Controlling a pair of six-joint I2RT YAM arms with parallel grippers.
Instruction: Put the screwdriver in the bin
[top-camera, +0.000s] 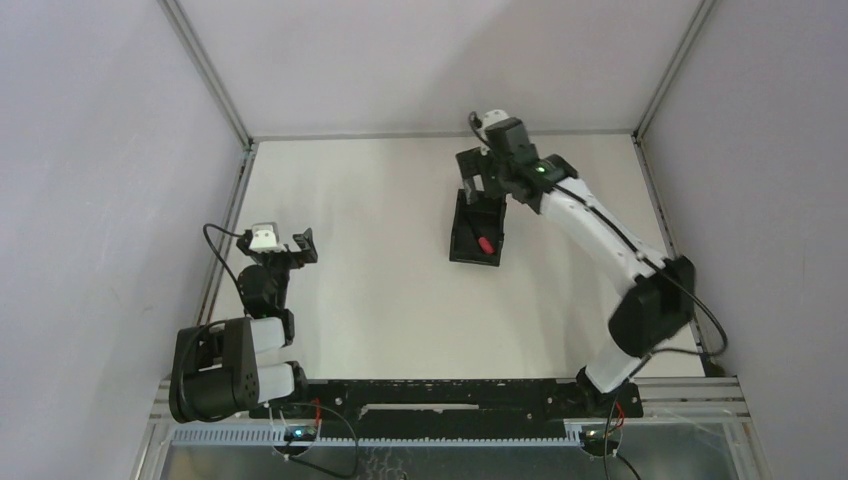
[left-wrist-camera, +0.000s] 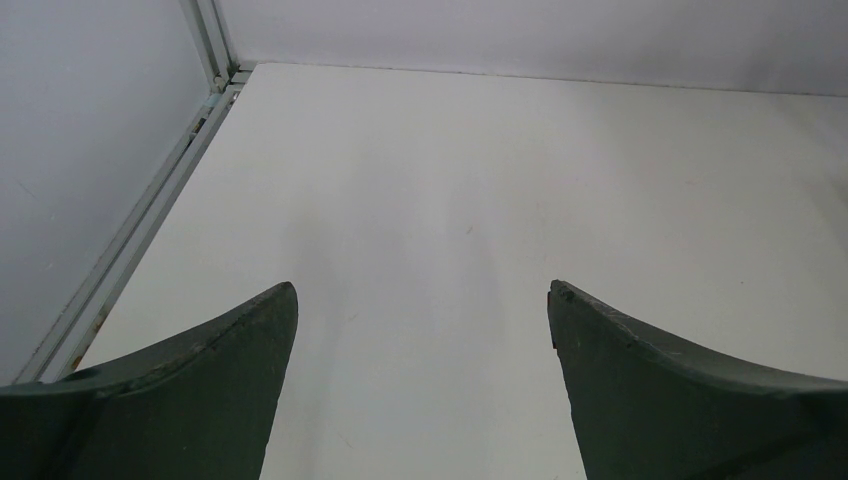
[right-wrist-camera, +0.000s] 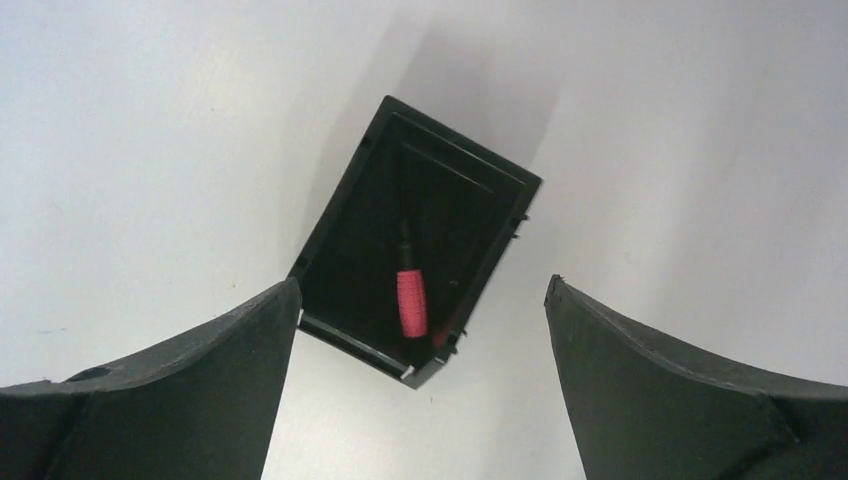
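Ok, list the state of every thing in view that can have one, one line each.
screwdriver: lying loose inside the bin, not gripped.
bin: upright on the table, open at the top, holding the screwdriver.
right tool: open, empty, above the bin.
left tool: open, empty, over bare table.

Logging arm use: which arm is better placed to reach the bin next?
Right. The right pincer, open, hovers over the black rectangular plastic bin holding the red-handled screwdriver; the open left pincer is far left.
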